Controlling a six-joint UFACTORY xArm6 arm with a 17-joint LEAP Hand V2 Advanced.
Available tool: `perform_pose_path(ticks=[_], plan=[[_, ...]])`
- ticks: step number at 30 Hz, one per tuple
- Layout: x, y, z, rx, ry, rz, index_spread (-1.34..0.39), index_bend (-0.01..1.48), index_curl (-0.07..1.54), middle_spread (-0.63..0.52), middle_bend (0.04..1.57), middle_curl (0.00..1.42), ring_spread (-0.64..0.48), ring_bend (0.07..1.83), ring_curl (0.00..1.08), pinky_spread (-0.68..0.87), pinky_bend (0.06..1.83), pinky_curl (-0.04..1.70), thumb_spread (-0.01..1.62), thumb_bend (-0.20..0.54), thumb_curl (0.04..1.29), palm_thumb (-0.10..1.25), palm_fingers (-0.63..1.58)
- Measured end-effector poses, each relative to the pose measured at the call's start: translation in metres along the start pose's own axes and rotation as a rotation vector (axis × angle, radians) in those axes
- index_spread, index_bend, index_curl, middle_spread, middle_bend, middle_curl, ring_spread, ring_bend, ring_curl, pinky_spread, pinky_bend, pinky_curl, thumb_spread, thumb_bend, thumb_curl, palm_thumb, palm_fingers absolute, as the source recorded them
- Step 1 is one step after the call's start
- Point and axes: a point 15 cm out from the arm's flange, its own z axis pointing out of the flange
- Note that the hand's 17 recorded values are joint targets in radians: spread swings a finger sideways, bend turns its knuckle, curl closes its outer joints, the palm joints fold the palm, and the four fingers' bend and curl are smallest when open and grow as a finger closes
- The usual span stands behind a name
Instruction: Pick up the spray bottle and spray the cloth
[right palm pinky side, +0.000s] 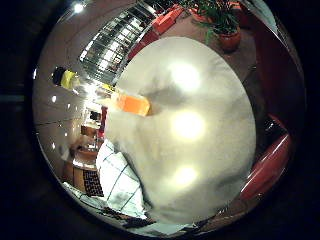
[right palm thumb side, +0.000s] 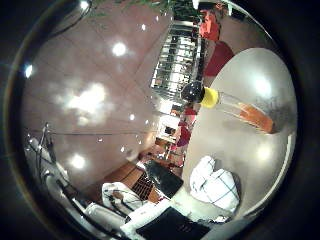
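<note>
Looking out from the little finger side of the palm, the camera takes in a round white table (right palm pinky side: 215, 165) that fills most of the view. The spray bottle (right palm pinky side: 107, 95) stands upright on it, clear-bodied, with orange liquid in its lower part and a yellow collar under a dark spray head. A white cloth with a thin dark check (right palm pinky side: 120, 182) lies crumpled on the same table near the bottle, well apart from it. No part of the hand shows here, so whether the fingers are wide, narrow or holding anything cannot be told.

From the thumb side of the palm, the bottle appears again, its long axis running straight up from the tabletop, the cloth near its foot. This view alone shows white and black robot parts (right palm thumb side: 107, 212) at the rim and much of the ceiling; they do not settle how the fingers stand.

By judgement, nothing is grasped yet: the bottle sits small and free, off to one side of where the palm faces, so the hand would need to close in and turn the palm toward the bottle's upright body.
</note>
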Motion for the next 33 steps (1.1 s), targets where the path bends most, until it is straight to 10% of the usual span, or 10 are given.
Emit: perform_pose_path(ticks=[11,18,22,33], plan=[[-0.022,-0.007,0.085,-0.079,-0.047,-0.023,-0.12,0.16,0.26,0.12,0.39,0.37,0.18,0.63,0.26,0.34,0.49,0.26,1.08,0.022,0.34,0.68,0.41],[-0.043,-0.015,0.134,-0.057,-0.1,0.055,-0.25,0.2,0.33,-0.06,0.57,0.45,-0.09,0.92,0.35,-0.13,0.78,0.29,1.06,0.016,0.4,0.96,1.06],[-0.05,-0.013,0.151,-0.073,-0.108,0.106,-0.3,0.51,0.48,-0.14,0.81,0.53,-0.17,1.03,0.41,-0.41,0.9,0.34,1.06,-0.011,0.39,1.02,1.37],[-0.084,-0.012,0.148,-0.122,-0.187,0.124,-0.2,1.07,0.69,-0.11,1.24,0.63,-0.15,1.37,0.54,-0.22,1.29,0.61,1.09,-0.009,0.49,1.08,1.26]])
